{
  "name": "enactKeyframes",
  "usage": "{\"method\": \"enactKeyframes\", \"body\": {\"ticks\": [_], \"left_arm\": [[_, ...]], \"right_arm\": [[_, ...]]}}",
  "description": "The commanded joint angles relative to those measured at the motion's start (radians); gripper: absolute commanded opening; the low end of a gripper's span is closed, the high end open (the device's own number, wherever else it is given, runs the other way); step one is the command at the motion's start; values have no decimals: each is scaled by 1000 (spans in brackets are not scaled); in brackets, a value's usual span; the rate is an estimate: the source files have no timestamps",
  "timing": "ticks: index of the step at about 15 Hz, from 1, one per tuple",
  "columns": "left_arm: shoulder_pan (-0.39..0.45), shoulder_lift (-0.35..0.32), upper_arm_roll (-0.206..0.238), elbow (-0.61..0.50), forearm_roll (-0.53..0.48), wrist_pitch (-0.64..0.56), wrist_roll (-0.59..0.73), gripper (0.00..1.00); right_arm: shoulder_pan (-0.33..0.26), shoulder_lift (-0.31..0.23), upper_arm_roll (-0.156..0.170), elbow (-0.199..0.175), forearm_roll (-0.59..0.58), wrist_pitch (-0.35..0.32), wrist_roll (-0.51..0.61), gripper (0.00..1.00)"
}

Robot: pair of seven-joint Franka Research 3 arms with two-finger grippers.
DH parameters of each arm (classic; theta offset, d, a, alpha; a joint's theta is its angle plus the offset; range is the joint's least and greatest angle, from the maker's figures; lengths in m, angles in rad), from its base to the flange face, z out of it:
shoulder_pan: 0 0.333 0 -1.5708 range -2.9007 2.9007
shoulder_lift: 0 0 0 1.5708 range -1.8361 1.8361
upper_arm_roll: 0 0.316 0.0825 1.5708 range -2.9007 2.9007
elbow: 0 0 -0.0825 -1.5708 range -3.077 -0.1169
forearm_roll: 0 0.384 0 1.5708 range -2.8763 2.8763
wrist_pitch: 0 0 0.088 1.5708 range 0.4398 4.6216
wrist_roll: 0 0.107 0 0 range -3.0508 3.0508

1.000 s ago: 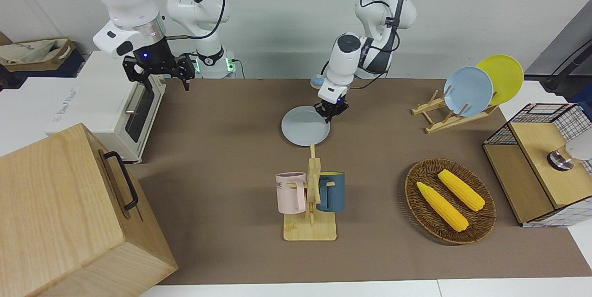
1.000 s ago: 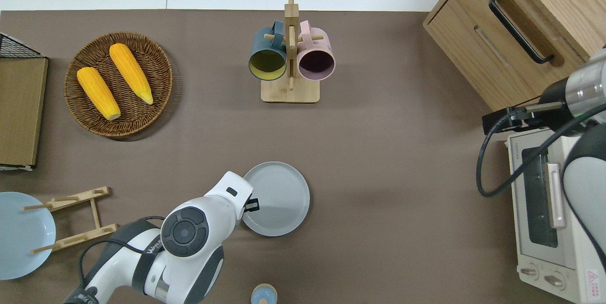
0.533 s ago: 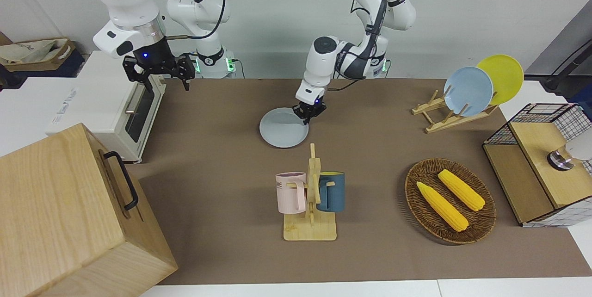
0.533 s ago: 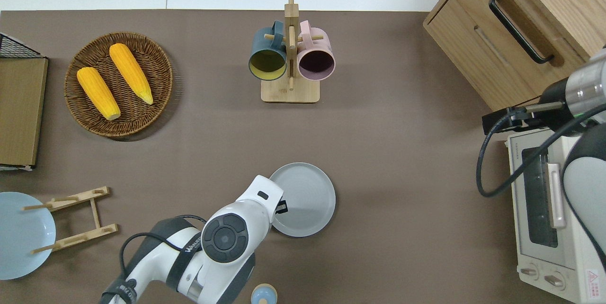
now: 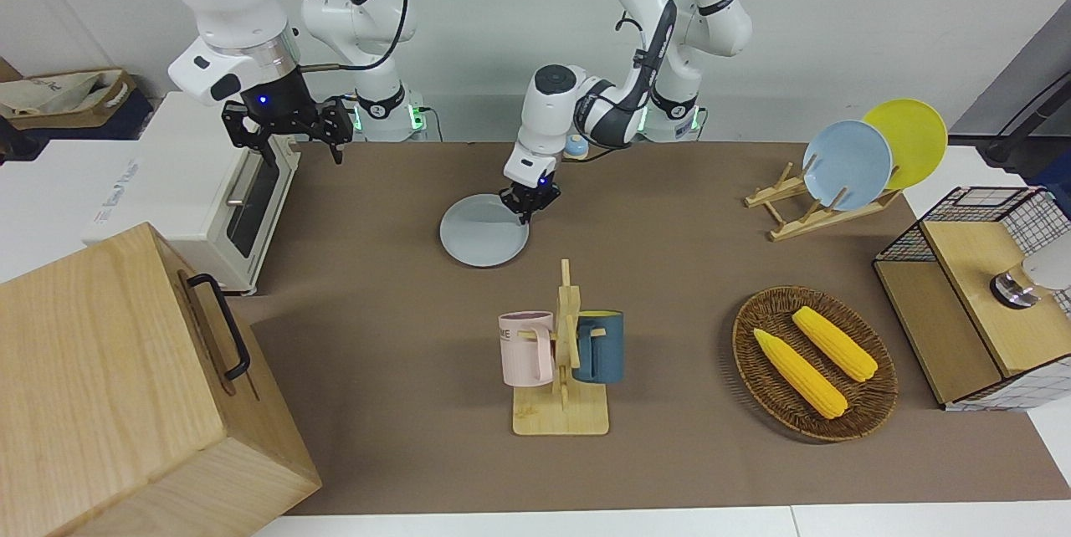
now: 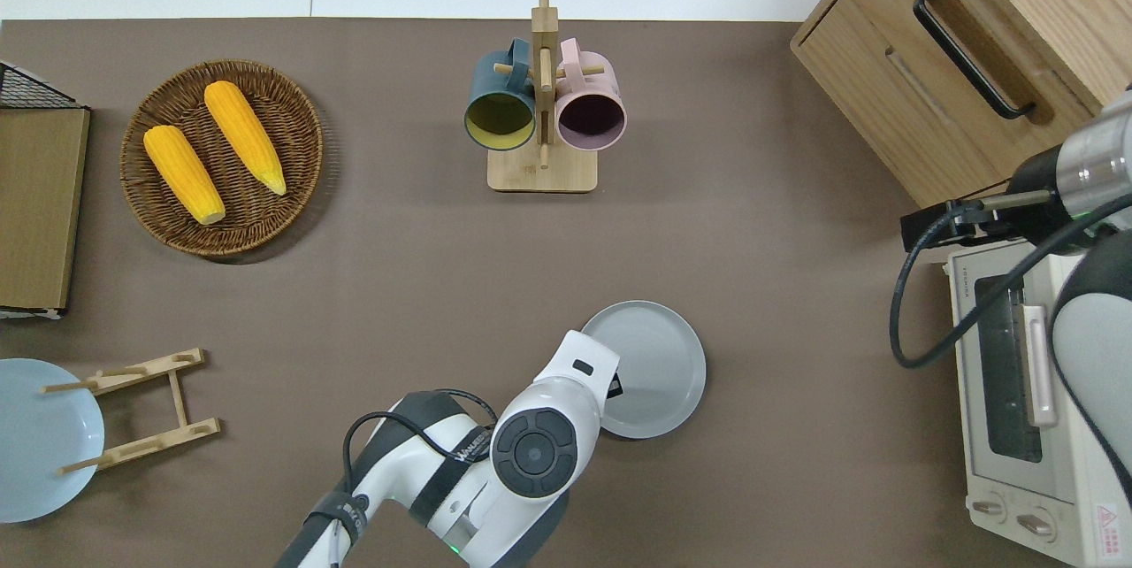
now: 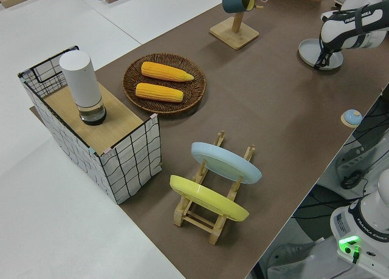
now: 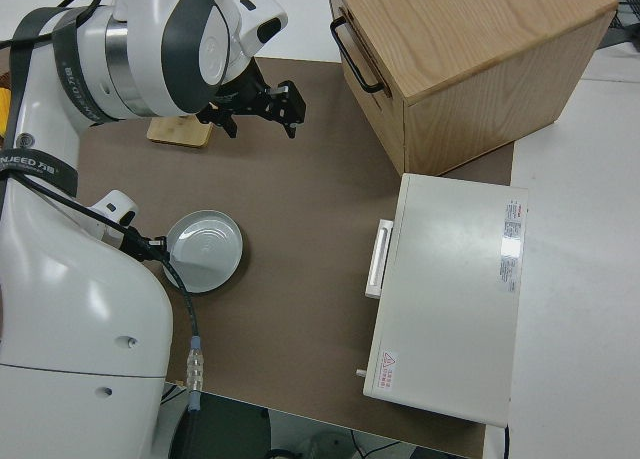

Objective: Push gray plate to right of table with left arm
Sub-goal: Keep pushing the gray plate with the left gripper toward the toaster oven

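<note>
The gray plate (image 5: 484,231) lies flat on the brown table (image 5: 376,311), about midway along it and nearer to the robots than the mug rack; it also shows in the overhead view (image 6: 650,369). My left gripper (image 5: 527,202) is down at table level against the plate's rim, on the side toward the left arm's end; the overhead view (image 6: 615,387) shows it at the plate's edge. My right arm is parked with its gripper (image 5: 287,129) open.
A mug rack (image 5: 562,353) with a pink and a blue mug stands farther from the robots than the plate. A toaster oven (image 5: 209,194) and a wooden drawer box (image 5: 125,386) are at the right arm's end. A corn basket (image 5: 813,363), plate rack (image 5: 845,165) and wire crate (image 5: 979,294) are at the left arm's end.
The left gripper has slid the gray plate along the table toward the right arm's end. The right arm has not moved.
</note>
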Motion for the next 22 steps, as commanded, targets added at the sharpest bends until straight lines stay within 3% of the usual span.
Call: {"method": "enactKeyframes", "body": {"ticks": [1,7,12,13,14,15,18,22], "left_arm": [[-55,88,12,112,51,-45,-94,0],[-116,212,10,258,114,-45,-215,0],[-116,224,10,278,123,-45,-223,0],[-116,224,10,278,123,-45,-223,76],[-116,224,10,278,123,-45,-223,234],[-115,223,10,278,122,-45,-223,540],[-112,218,12,284,122,-57,-223,990],[-110,211,12,287,122,-73,-223,993]], "right_arm": [[-1,-6,0,1,7,-11,3,983],[-1,-6,0,1,7,-11,3,983],[-1,-6,0,1,7,-11,3,983],[-1,-7,0,1,7,-11,3,983],[-1,-6,0,1,7,-11,3,983],[-1,-6,0,1,7,-11,3,983],[-1,-6,0,1,7,-11,3,983],[-1,-6,0,1,7,-11,3,983]]}}
